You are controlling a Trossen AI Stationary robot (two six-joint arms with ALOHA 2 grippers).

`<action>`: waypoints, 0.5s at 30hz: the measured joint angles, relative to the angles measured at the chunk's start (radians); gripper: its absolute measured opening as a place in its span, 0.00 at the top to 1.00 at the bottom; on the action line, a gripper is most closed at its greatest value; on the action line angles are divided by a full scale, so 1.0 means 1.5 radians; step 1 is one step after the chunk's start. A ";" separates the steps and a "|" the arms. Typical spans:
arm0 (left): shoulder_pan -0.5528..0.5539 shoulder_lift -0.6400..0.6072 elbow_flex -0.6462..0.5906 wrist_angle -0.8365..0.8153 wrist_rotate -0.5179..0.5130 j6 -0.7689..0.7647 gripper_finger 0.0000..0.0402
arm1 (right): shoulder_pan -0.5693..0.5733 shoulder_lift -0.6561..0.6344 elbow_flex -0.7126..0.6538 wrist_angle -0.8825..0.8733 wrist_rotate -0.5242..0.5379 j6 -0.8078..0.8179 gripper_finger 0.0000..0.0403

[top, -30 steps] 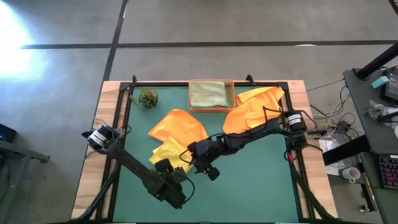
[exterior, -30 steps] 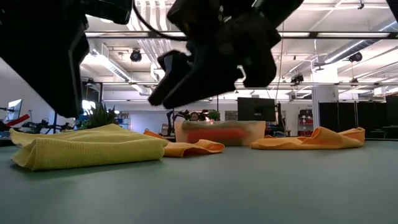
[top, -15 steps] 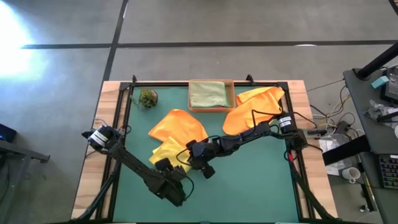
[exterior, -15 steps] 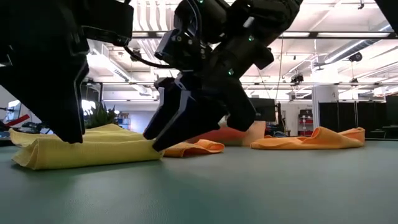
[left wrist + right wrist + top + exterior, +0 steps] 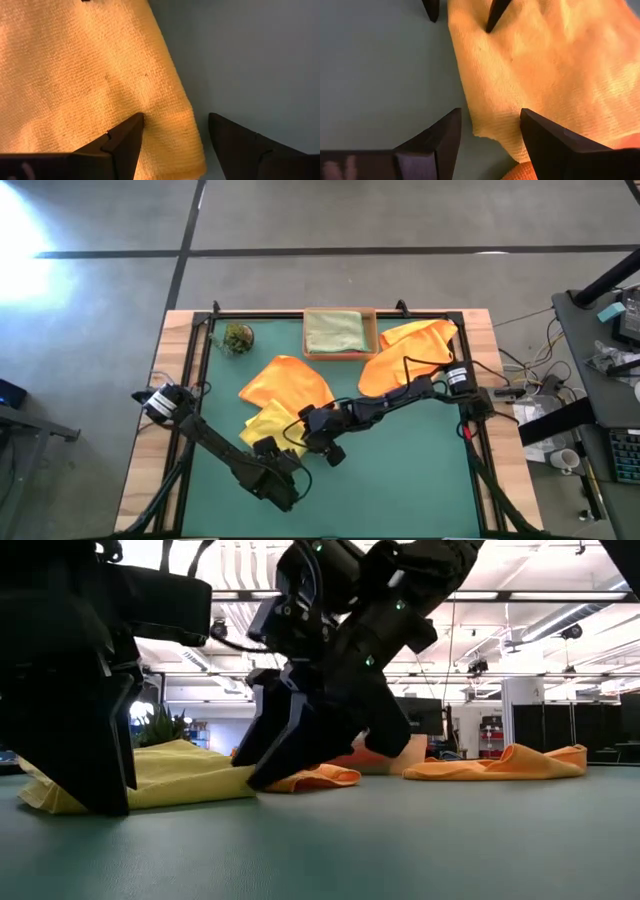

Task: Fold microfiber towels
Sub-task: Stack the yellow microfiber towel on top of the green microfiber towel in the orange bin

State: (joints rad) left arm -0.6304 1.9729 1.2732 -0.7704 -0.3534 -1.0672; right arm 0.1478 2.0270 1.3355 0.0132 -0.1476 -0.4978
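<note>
A yellow towel [image 5: 272, 420] lies folded on the green mat [image 5: 400, 470]. Both grippers are down at its near edge. My left gripper [image 5: 175, 117] is open and stands over the near left corner, one finger over the cloth and one over the mat. My right gripper [image 5: 490, 112] is open at the near right corner [image 5: 480, 132], which lies between its fingers. An orange towel [image 5: 288, 380] lies crumpled just beyond the yellow one, and another [image 5: 405, 350] at the far right. A pale green towel [image 5: 333, 332] lies in the tan tray [image 5: 372, 330]. My left gripper comes steeply from above, its fingers astride the yellow towel's edge [image 5: 192, 150]. One fingertip [image 5: 132, 125] is down at the cloth's top. I cannot tell whether it touches. My right gripper slants down from the table's right, its fingers [image 5: 445, 135] on either side of the corner. Touch there cannot be told either.
A small potted plant [image 5: 238, 338] stands at the far left of the mat. A black frame rail [image 5: 205, 350] runs round the mat. Bare mat lies toward the near and right edges.
My left gripper has sunk straight down to the yellow towel's near edge, still open. My right gripper dropped and tipped further downward early in the second, then kept still. The towel has not moved.
</note>
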 joint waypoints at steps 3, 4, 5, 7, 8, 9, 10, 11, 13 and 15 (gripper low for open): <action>0.001 0.013 0.001 -0.002 0.001 0.000 0.47 | 0.000 0.017 0.008 -0.002 -0.002 0.000 0.52; 0.002 0.018 0.001 -0.005 0.002 -0.001 0.47 | 0.000 0.024 0.014 -0.005 -0.002 0.000 0.52; 0.002 0.019 0.002 -0.010 0.003 -0.002 0.48 | 0.000 0.029 0.020 -0.005 -0.001 0.000 0.52; 0.003 0.021 0.001 -0.014 0.005 -0.003 0.50 | 0.000 0.042 0.033 -0.007 -0.003 0.005 0.52; 0.003 0.021 0.002 -0.018 0.007 -0.003 0.52 | 0.000 0.045 0.039 -0.009 -0.001 0.010 0.52; 0.005 0.022 0.000 -0.022 0.010 -0.002 0.55 | 0.000 0.052 0.045 -0.008 -0.001 0.018 0.52; 0.006 0.022 0.000 -0.022 0.012 -0.001 0.58 | -0.001 0.053 0.050 -0.015 -0.002 0.021 0.52; 0.008 0.022 0.000 -0.022 0.013 0.000 0.62 | -0.001 0.053 0.055 -0.023 -0.001 0.022 0.52; 0.011 0.022 -0.003 -0.028 0.009 0.001 0.70 | 0.000 0.054 0.060 -0.034 0.001 0.020 0.53; 0.014 0.023 -0.006 -0.037 -0.001 0.002 0.80 | 0.000 0.054 0.066 -0.047 0.000 0.020 0.57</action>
State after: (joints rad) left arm -0.6097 2.0071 1.2641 -0.8256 -0.3554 -1.0639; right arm 0.1478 2.1082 1.4350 -0.0570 -0.1474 -0.4680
